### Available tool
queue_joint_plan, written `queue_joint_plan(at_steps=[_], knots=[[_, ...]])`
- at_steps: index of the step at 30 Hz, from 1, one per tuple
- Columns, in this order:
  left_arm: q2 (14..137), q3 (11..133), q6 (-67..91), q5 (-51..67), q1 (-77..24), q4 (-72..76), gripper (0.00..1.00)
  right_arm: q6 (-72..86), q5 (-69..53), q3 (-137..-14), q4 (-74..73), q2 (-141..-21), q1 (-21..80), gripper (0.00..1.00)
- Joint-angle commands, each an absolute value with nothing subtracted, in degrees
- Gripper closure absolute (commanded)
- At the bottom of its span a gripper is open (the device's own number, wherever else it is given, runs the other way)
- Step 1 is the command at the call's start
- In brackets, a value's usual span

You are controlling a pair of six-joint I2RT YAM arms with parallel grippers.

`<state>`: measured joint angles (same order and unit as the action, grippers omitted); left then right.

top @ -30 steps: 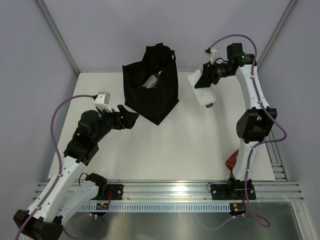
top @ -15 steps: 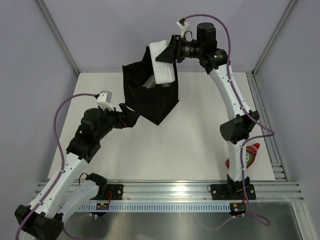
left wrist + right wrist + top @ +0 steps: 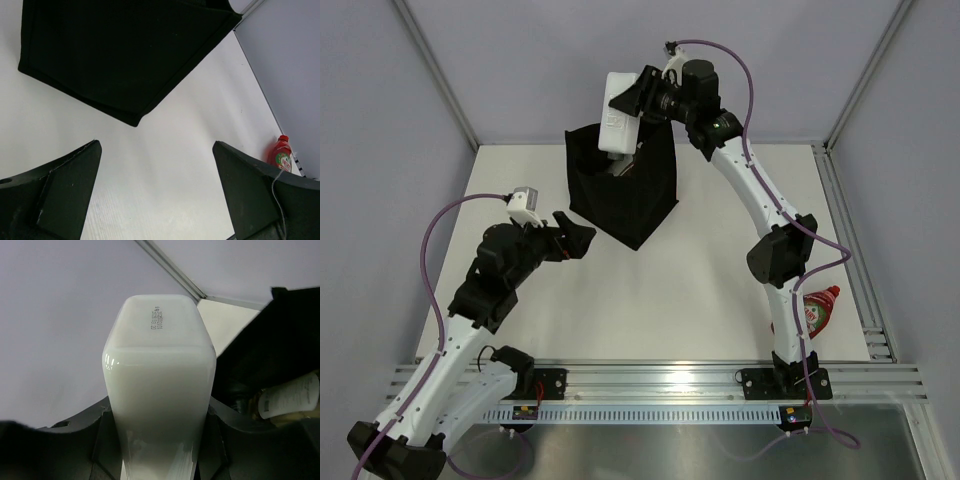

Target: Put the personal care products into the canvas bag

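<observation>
The black canvas bag (image 3: 625,190) stands at the back of the table, mouth open; it also fills the top of the left wrist view (image 3: 120,50). My right gripper (image 3: 635,100) is shut on the translucent white bottle (image 3: 618,125), held over the bag's mouth; in the right wrist view the bottle (image 3: 160,375) sits between the fingers, with another bottle (image 3: 290,397) lying inside the bag (image 3: 280,340). My left gripper (image 3: 578,238) is open and empty, just left of the bag's base. The red bottle with green label (image 3: 817,310) lies at the right edge, also seen in the left wrist view (image 3: 281,154).
A metal rail (image 3: 660,378) runs along the near edge. Grey walls and frame posts (image 3: 435,70) close in the back and sides. The right arm's elbow (image 3: 780,255) stands beside the red bottle.
My right arm has swung left from the back right, carrying the white bottle to above the bag's mouth. The red bottle has come into fuller view. My left gripper has barely moved.
</observation>
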<state>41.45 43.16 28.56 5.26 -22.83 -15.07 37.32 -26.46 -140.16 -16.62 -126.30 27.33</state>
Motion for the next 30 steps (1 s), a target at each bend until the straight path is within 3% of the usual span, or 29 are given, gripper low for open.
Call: queue_joint_plan(at_steps=[1, 9, 22, 24, 28, 29, 30], knots=[[40.7, 42.1, 28.7, 3.3, -22.9, -13.4, 0.01, 36.9, -19.2, -139.2, -9.1, -124.8, 27.8, 1.0], [41.7, 40.7, 28.1, 3.2, -22.9, -11.2, 0.01, 31.0, -17.6, -125.2, -10.6, -119.9, 28.0, 1.0], [40.7, 39.0, 26.4, 3.5, -22.9, -12.3, 0.01, 22.8, -15.4, -128.5, -18.5, -126.7, 29.6, 0.98], [39.4, 38.2, 26.3, 3.3, -22.9, -12.4, 0.01, 22.2, -15.9, -128.1, -18.6, -126.8, 29.9, 0.9], [38.0, 37.3, 26.6, 2.8, -22.9, -12.7, 0.01, 20.5, -18.2, -128.7, -18.3, -126.4, 30.0, 0.64], [37.8, 37.3, 26.6, 2.9, -22.9, -12.7, 0.01, 20.0, -19.1, -128.9, -18.2, -126.3, 30.0, 0.52], [37.8, 37.3, 26.6, 3.0, -22.9, -12.7, 0.01, 19.6, -19.7, -129.1, -17.9, -126.0, 30.1, 0.49]])
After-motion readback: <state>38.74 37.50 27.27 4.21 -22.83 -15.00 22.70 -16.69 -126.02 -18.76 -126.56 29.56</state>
